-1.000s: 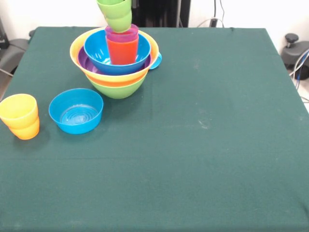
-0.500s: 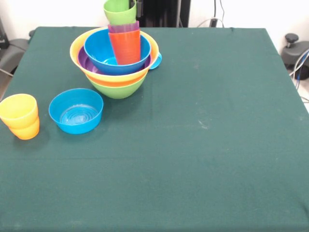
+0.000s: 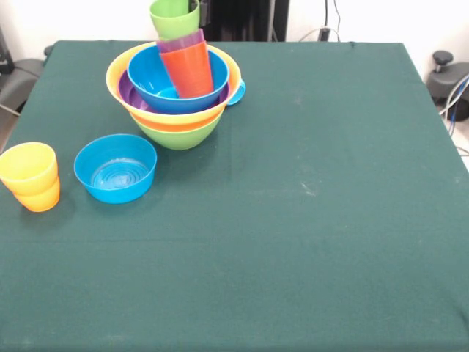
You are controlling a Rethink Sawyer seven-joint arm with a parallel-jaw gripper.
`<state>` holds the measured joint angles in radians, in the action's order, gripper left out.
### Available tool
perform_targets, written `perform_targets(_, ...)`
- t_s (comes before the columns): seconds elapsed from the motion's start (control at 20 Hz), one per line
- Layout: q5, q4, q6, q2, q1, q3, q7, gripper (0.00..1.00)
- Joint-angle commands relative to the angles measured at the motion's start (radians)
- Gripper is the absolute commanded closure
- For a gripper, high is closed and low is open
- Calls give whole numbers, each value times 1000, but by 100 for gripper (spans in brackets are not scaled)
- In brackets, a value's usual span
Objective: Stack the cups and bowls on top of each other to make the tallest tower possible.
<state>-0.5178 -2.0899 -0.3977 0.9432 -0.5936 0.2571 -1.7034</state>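
The tower stands at the table's far left on a lime green bowl (image 3: 178, 134). In it are nested the yellow bowl (image 3: 117, 73), the purple bowl (image 3: 126, 92) and the big blue bowl (image 3: 146, 77). An orange cup (image 3: 192, 70), a purple cup (image 3: 179, 42) and a green cup (image 3: 173, 16) rise from the blue bowl and lean left. A dark part that may be my gripper (image 3: 201, 7) shows at the top edge beside the green cup. The smaller blue bowl (image 3: 116, 169) sits alone on the cloth. A yellow cup (image 3: 28, 166) sits alone at the left edge.
A light blue piece (image 3: 238, 92) peeks out behind the tower's right side. The green cloth-covered table (image 3: 315, 205) spreads to the right and front. Cables and dark equipment (image 3: 447, 81) lie beyond the table's right edge.
The green cup came down from above onto the purple cup. The stack of cups in the blue bowl then tipped to lean left.
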Motion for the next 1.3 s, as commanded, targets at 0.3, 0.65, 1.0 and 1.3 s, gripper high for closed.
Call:
perform_targets(0.3,74,-39,-41,25,-25,38,-64,100)
perform_targets(0.65,146,-30,-141,99,-36,57,-8,100)
perform_targets(1.0,177,-27,-162,120,-29,59,4,100)
perform_targets(1.3,174,-22,-152,111,-9,48,-14,100)
